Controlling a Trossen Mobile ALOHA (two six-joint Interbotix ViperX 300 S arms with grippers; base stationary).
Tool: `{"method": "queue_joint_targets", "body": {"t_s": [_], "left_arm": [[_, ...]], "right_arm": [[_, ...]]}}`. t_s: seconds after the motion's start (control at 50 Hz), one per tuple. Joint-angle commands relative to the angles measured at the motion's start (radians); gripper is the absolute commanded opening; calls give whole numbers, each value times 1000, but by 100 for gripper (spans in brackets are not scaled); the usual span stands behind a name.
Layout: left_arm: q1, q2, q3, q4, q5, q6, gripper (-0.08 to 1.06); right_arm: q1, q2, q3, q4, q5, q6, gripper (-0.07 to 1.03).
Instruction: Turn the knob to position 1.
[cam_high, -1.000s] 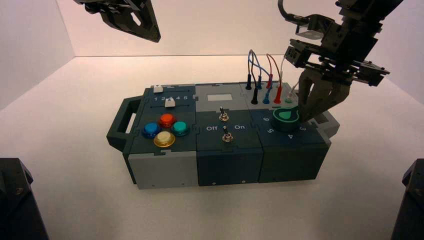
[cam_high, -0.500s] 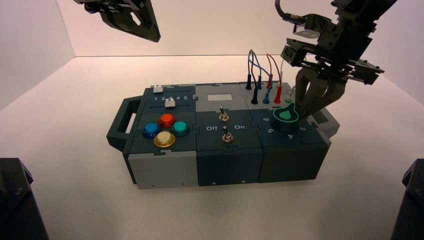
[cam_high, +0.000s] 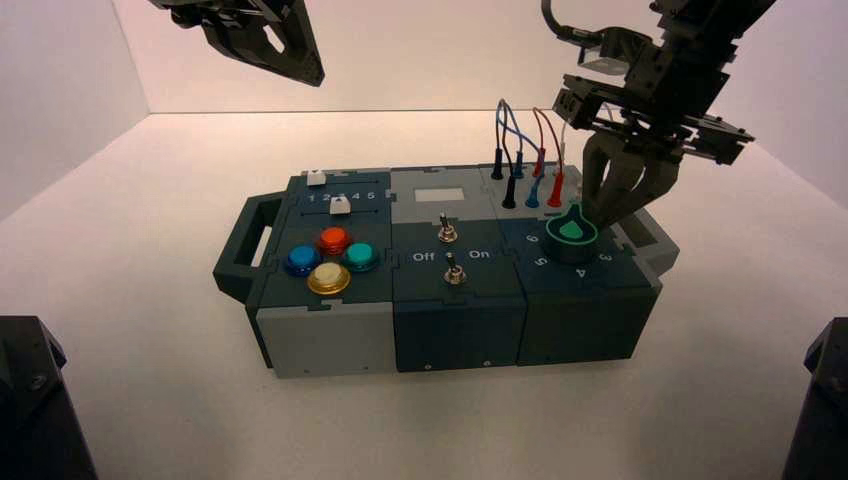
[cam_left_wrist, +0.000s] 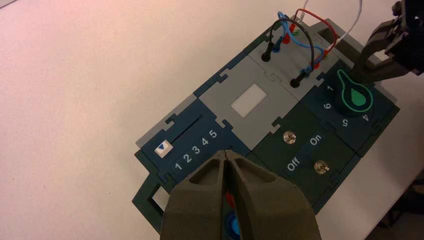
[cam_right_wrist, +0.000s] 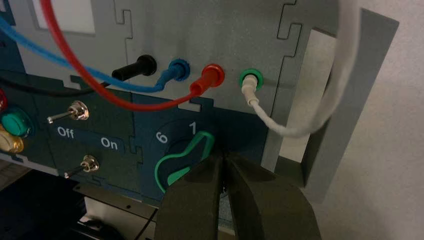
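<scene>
The green teardrop knob (cam_high: 572, 238) sits on the box's right module, ringed by white numbers. In the right wrist view the knob (cam_right_wrist: 181, 161) has its tapered pointer lying just under the "1" (cam_right_wrist: 192, 128). My right gripper (cam_right_wrist: 223, 158) is shut with nothing between its fingers, and its tips rest right beside the pointer's tip. From above, the right gripper (cam_high: 603, 216) hangs at the knob's back right. The left wrist view also shows the knob (cam_left_wrist: 354, 96) aimed toward 1. My left gripper (cam_high: 268, 40) is parked high at the back left, shut (cam_left_wrist: 226, 155).
Behind the knob, black, blue, red and white wires (cam_high: 520, 150) plug into sockets. Two metal toggle switches (cam_high: 448, 232) stand on the middle module by "Off" and "On". The left module carries several coloured push-buttons (cam_high: 332, 258) and a slider numbered 1 to 5 (cam_left_wrist: 164, 148).
The right gripper has swept toward the back and left along the knob's side. The knob's pointer has swung with it, from the right toward the 1.
</scene>
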Motion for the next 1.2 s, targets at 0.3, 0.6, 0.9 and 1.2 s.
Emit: {"method": "queue_joint_targets", "body": {"t_s": [0.3,0.6,0.9,1.2], "left_arm": [[-18,-6,-35,0,-5,3,-3],[-20,-6,-35,0,-3,3,-3],[-20,-6,-35,-2,-3,3,-3],[-20,-6,-35,-2,-3,3,-3]], "right_arm": [[5,18,-48,0,-5,0,-2],[5,26,-63,2,-3,0,-2],[6,52,-78,5,2,0,-2],[8,52,-91,6,6,0,-2]]}}
